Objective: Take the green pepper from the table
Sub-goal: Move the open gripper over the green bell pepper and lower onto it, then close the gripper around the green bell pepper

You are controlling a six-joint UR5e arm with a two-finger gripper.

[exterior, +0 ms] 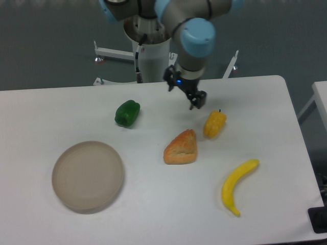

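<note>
Nearest the camera, a banana [238,185] lies toward the right front of the table [153,214], and a round beige plate [88,175] sits at the left front with nothing on it. Behind them, mid-table, a pastry [181,148] rests on its flat side, and just to its right a yellow pepper [214,124] lies on its side, stem up and back. None of these is my concern, and I judge they lie where they do only as distractors around the real target.

The green pepper [127,113] sits left of centre, well apart from everything else, on bare tabletop. That isolation suits me: nothing crowds it, so I can come straight down on it.

My pincer [186,91] hangs above the table's far middle, empty, its two fingers parted with nothing between them. It is to the right of the green pepper and not touching anything. I reckon I am in the approach, with the grasp not yet begun; I need to carry leftward, settle over the pepper and lower around its lumpy sides.

The tabletop is plain white, smooth and matte, with rounded corners. Beyond its far edge stands my white pedestal [152,56], on a dark grey floor [46,46], with a white metal frame [115,52] low beside it.
</note>
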